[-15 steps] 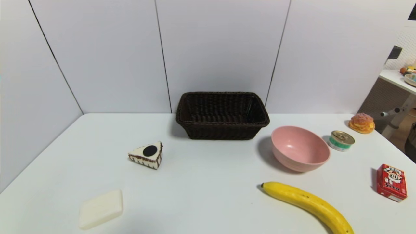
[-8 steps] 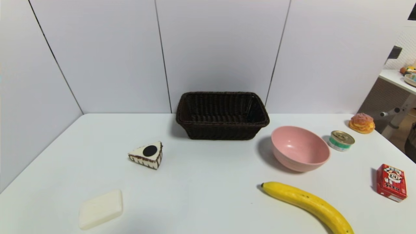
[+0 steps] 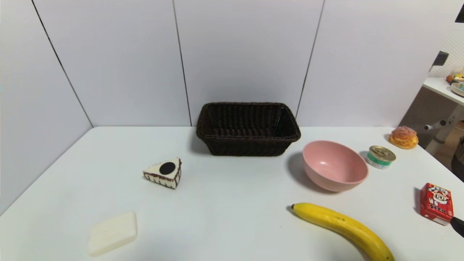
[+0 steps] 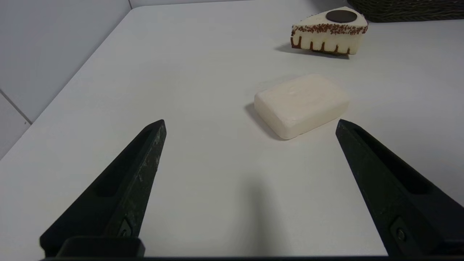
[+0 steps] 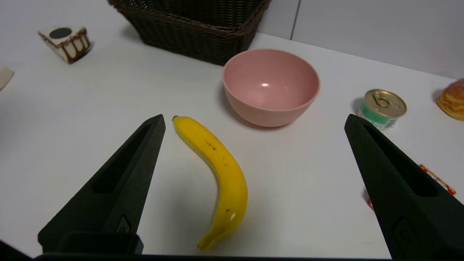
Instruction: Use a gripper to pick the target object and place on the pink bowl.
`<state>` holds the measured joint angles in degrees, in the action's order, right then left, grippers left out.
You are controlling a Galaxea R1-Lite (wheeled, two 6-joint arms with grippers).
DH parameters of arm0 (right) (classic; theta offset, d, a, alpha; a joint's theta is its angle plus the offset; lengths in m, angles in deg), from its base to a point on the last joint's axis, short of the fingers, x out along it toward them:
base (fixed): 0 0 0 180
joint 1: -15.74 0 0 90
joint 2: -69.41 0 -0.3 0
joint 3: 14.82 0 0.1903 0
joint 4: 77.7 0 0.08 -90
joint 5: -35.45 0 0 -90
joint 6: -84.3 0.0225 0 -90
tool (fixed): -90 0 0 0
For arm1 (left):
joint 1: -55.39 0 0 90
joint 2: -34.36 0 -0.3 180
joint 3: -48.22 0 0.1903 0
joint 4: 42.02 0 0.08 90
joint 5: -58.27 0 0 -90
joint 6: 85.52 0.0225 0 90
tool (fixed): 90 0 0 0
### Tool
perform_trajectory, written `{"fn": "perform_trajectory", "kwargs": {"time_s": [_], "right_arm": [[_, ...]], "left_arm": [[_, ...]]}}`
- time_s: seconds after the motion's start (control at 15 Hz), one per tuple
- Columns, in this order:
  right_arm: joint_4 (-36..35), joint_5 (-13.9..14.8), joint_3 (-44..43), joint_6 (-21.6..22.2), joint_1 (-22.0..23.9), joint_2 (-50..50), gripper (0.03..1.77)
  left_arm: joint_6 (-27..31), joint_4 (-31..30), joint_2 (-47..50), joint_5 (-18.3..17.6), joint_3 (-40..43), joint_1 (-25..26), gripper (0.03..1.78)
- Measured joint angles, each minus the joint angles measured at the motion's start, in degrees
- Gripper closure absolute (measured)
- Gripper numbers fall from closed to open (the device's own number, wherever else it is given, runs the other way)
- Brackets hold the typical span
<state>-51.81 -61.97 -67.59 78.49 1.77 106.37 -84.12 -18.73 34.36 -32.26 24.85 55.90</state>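
While nothing is held by the right gripper [image 5: 255,117], its fingers are spread wide above the worktop [image 3: 224,203], toward the near right corner, and only a dark tip of it is shown at the right border of the head view. In the right wrist view the banana [image 3: 340,224] is framed between the fingers, untouched. The banana is laid near the front edge, right of the middle, with its dark-tipped end pointed toward the back and its curve run toward the near right corner.

The bowl [image 3: 335,166] is set upright behind the banana, apart from it, in the right half of the worktop, and nothing is contained in it. By the back edge, the basket [image 3: 248,130] is placed near the middle. Just beside the bowl, on its right, the can [image 3: 380,157] is stood, and the bun [image 3: 403,137] is placed at the far right corner. The red box [image 3: 436,203] is laid near the right edge.

On the left half, the cake [image 3: 164,173] is set behind the soap [image 3: 112,233], which is laid toward the near left corner. The left gripper [image 4: 251,119] is parked open above the front edge there.
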Motion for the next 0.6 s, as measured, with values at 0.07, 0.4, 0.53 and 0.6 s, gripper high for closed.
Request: {"fn": "perform_trajectory", "kwargs": {"time_s": [0.07, 0.4, 0.53, 0.6], "right_arm": [[4.8, -0.13, -4.36, -1.23, -1.07, 3.99, 0.09], [25.02, -0.16, -19.63, -4.6, -6.18, 22.99, 0.09], [30.09, 0.02, -22.53, -4.88, -7.69, 28.81, 0.09], [32.78, 0.15, -23.63, -4.9, -8.18, 31.22, 0.09]], "left_arm": [[0.0, 0.0, 0.0, 0.0, 0.0, 0.0, 0.12], [0.0, 0.0, 0.0, 0.0, 0.0, 0.0, 0.12], [0.0, 0.02, 0.0, 0.01, 0.0, 0.0, 0.12], [0.0, 0.0, 0.0, 0.0, 0.0, 0.0, 0.12]]}}
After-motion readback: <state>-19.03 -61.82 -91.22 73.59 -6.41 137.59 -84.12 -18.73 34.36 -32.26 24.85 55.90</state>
